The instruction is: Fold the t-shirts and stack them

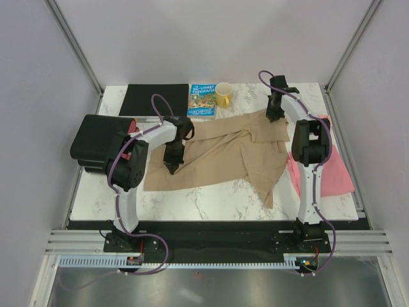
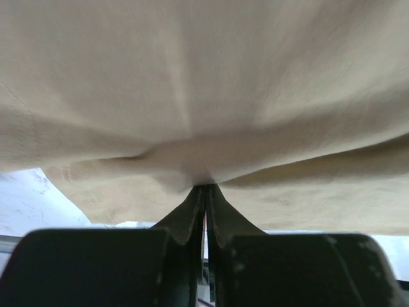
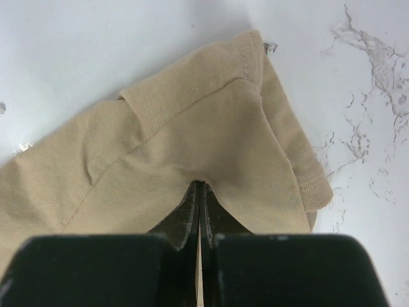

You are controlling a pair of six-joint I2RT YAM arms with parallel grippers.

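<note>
The tan t-shirt [image 1: 220, 153] lies crumpled and spread across the middle of the table. My left gripper [image 1: 172, 165] is shut on a pinch of its cloth near the left part; in the left wrist view [image 2: 204, 187] the tan cloth [image 2: 192, 96] fills the frame. My right gripper [image 1: 273, 115] is shut on the shirt's far right corner; the right wrist view [image 3: 202, 184] shows plain cloth in its grip. The pink t-shirt [image 1: 335, 173] lies at the right edge, partly behind my right arm.
A blue book [image 1: 202, 100] and a yellow mug [image 1: 223, 94] stand at the back centre. A black mat [image 1: 156, 99] lies at the back left. A black case sits at the left edge of the marble table [image 1: 211, 201].
</note>
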